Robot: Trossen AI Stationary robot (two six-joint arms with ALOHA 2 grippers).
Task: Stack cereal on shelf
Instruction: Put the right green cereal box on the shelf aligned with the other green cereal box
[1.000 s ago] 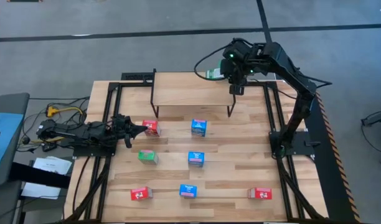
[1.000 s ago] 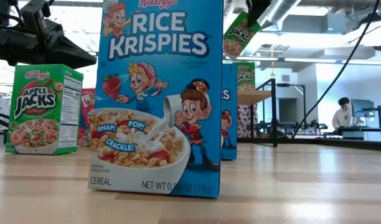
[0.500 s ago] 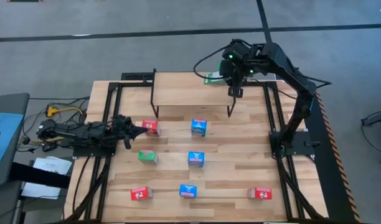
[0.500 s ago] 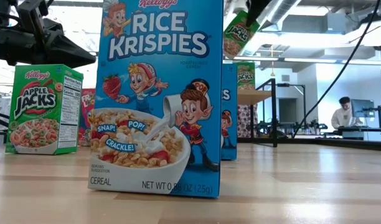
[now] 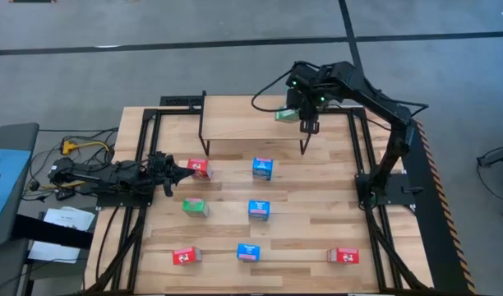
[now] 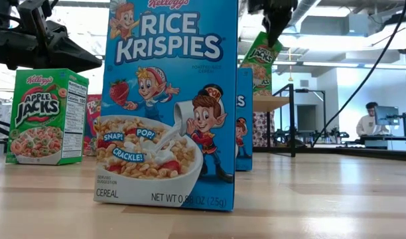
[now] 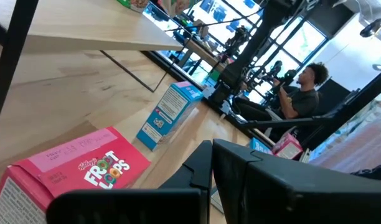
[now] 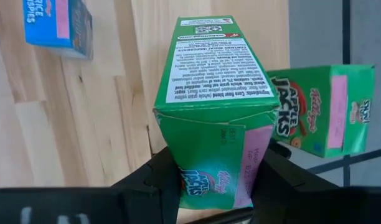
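My right gripper [image 5: 306, 123] is over the right part of the shelf [image 5: 243, 123] and is shut on a green cereal box [image 5: 286, 114], which hangs above the shelf top in the low view [image 6: 258, 63]. A second green box [image 8: 321, 118] stands on the shelf beside it. My left gripper [image 5: 184, 170] is well above the table at its left, shut and empty, its tips just short of a red box [image 5: 200, 168]. On the table stand two more red boxes [image 5: 184, 256] [image 5: 343, 256], three blue boxes [image 5: 262, 168] [image 5: 258, 210] [image 5: 248, 252] and a green one [image 5: 195, 207]. My right gripper pinches the green box at its upper end [image 8: 209, 177] between its two fingers, one on each opposite face. The fingers come from above, pointing down. The box hangs below them, tilted, clear of the shelf top.
The shelf's thin black legs [image 5: 304, 146] stand on the slatted table. Black frame rails run along the table's left and right sides [image 5: 362, 156]. A large blue box fills the near low view [image 6: 170, 99]. A person sits in the room beyond [image 6: 370, 119].
My right gripper has gone down and a little toward the table's near edge with the green box, which now hangs lower and closer to the shelf top, still tilted.
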